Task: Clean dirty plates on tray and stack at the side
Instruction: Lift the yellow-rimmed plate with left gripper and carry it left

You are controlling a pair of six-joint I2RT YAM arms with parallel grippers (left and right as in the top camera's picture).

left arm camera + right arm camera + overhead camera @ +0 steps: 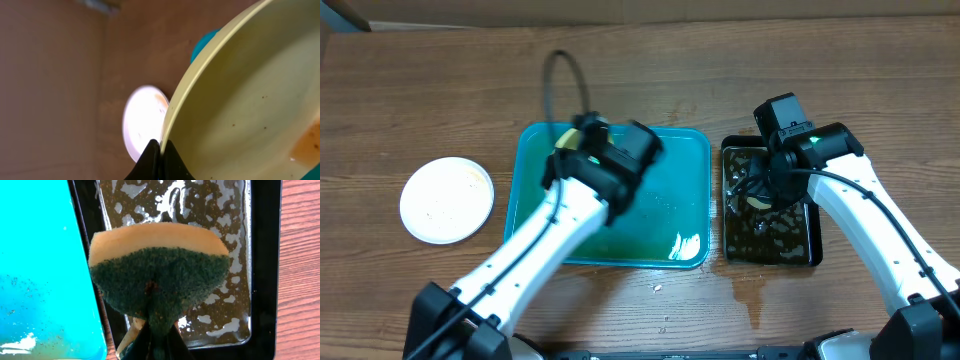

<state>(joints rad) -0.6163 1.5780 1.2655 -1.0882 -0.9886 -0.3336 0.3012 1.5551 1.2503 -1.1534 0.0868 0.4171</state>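
Note:
The teal tray (680,170) lies mid-table. My left gripper (159,150) is shut on the rim of the pale lime-green plate (250,100), which has a brown smear at its lower right; overhead the arm (605,160) hides this plate above the tray's left part. A white plate (447,200) lies on the table left of the tray and also shows in the left wrist view (142,120). My right gripper (159,325) is shut on a yellow-and-green sponge (160,275) above the black pan (260,265). A third plate is not in view.
The black pan (810,245) of dark, foamy liquid stands right of the tray. A wet stain (752,290) and crumbs (658,290) mark the table in front of it. A black cable (560,75) loops behind the tray.

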